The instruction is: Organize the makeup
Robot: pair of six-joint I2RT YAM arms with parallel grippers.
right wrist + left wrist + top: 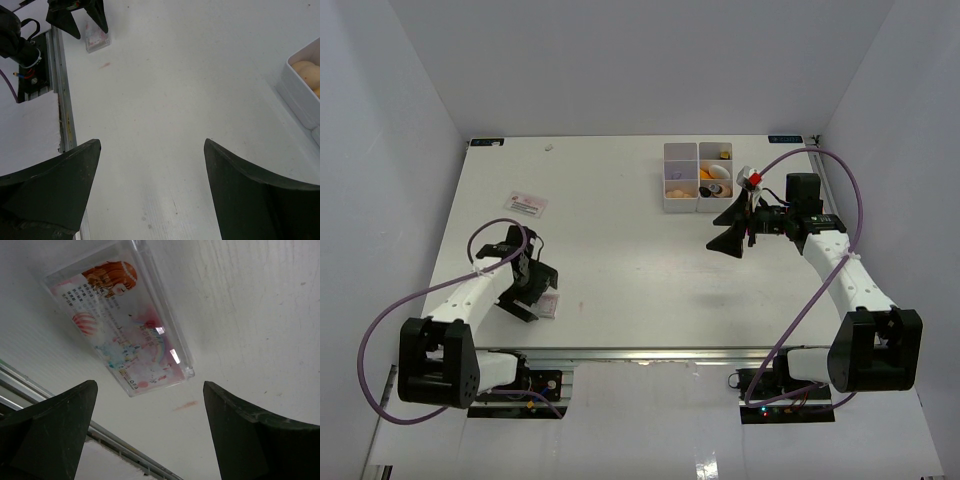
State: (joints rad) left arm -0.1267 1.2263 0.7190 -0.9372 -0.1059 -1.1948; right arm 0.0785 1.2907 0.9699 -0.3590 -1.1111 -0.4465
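Overhead: white box with several compartments sits at the far right part of the table. Tan sponges lie in its near-left cell. Right-hand cells hold small items, a black tube among them; finer detail too small to tell.

Right gripper just near of the box, off the table surface, fingers spread wide, nothing between them. Right wrist view: bare table between the open gripper fingers, box corner at the right edge with sponges inside.

Left gripper at the near-left edge of the table, fingers spread, empty. Left wrist view: gripper over a flat clear case with a colourful printed card inside, lying flat near the table's metal edge rail. Fingers apart from the case. Small pink smear on the table just beside the case.

Second flat packet lies farther back on the left, well apart from both grippers.
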